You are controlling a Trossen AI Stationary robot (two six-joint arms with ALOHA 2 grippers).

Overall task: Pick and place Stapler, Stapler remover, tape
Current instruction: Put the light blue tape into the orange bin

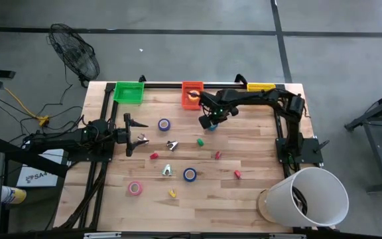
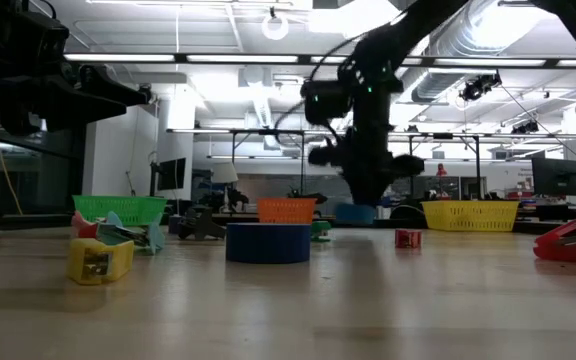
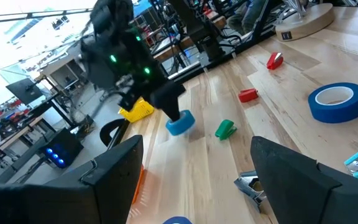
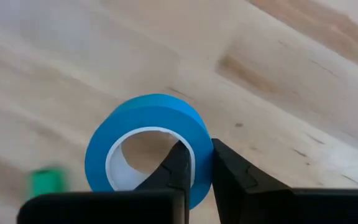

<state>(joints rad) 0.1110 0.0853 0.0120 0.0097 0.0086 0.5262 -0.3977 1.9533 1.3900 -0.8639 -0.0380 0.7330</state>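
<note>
Your right gripper [image 4: 194, 163] is clenched on the wall of a light blue ring-shaped roll of tape [image 4: 148, 146]: one finger is inside the open centre and the other is outside, so the thin wall is pinched between them. I think this grip was chosen because the roll is too wide to take across. In the low view the roll hangs a little above the wooden table [image 1: 244, 206], near the far edge and just beside the orange mesh bin [image 1: 191, 94], which is probably where it must go.

Your left gripper [image 1: 130, 135] waits released near the left edge, its fingers wide apart. Other rolls lie on the table: a dark blue one [image 1: 164, 124] close to it, another dark blue one [image 1: 190, 174] toward the near edge, and a pink one [image 1: 134, 188] near the near left corner.
</note>
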